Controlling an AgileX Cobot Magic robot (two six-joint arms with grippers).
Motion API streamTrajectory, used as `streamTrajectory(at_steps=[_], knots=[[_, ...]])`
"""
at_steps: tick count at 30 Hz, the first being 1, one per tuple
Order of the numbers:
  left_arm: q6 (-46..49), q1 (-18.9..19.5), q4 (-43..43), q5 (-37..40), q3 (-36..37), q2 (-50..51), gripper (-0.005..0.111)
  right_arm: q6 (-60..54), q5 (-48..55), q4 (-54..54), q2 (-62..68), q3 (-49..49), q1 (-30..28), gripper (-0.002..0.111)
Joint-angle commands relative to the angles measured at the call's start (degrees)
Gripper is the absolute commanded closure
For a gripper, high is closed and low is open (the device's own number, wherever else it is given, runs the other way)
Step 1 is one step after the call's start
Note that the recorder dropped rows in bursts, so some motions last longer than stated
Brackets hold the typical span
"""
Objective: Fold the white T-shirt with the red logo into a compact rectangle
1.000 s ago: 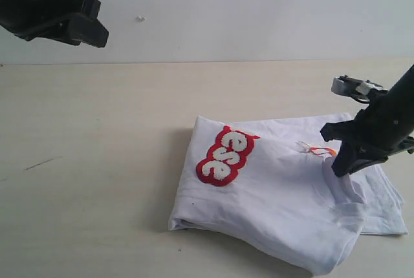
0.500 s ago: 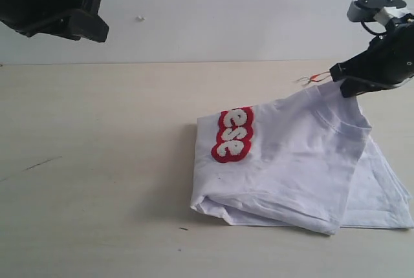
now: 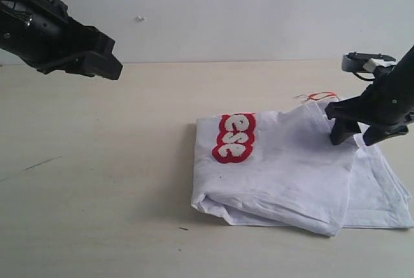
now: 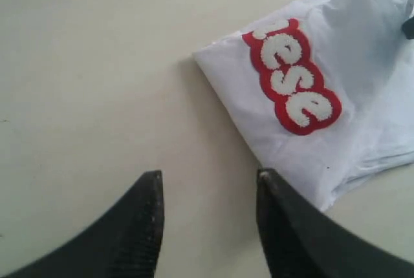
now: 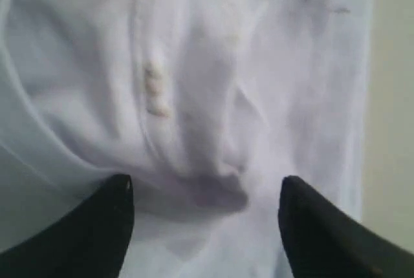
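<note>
Half-folded white T-shirt (image 3: 284, 168) is laid on the worktop (image 3: 97, 161). The right gripper (image 3: 353, 138) is poised at its collar (image 3: 318, 106), jaws spread wide; cloth may be snagged and the fold undone.

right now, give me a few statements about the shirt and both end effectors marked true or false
1. The left end effector is open and holds nothing. True.
2. The right end effector is shut on the white T-shirt. False: its fingers are spread, with loose fabric between them.
3. The red logo faces up. True.
4. The shirt lies spread out in one flat layer. False: it is folded over in layers.
5. An orange neck tag shows near the right end effector. True.
</note>
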Motion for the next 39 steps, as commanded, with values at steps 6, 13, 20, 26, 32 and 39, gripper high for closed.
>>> streamTrajectory(at_steps=[6, 13, 20, 26, 32, 39], knots=[[0.2, -0.2, -0.8, -2.1, 0.2, -0.2, 0.061, -17.1, -1.1, 16.6, 4.8, -3.0, -0.2, 0.046], [0.2, -0.2, -0.8, -2.3, 0.2, -0.2, 0.061, -7.9, 3.5, 0.2, 0.4, -7.8, -0.2, 0.046], [0.2, -0.2, -0.7, -2.0, 0.2, -0.2, 0.061, -6.5, 2.4, -0.8, 3.0, -7.7, -0.8, 0.046], [0.2, -0.2, -0.7, -1.9, 0.2, -0.2, 0.061, -17.0, 0.9, 8.7, 5.0, -7.7, -0.8, 0.046], [0.2, -0.2, -0.8, -1.8, 0.2, -0.2, 0.061, -17.3, -5.0, 3.8, 5.3, -7.7, -0.8, 0.046], [0.2, -0.2, -0.8, -1.9, 0.2, -0.2, 0.061, -27.7, -1.7, 13.8, 8.4, -8.1, -0.8, 0.046]])
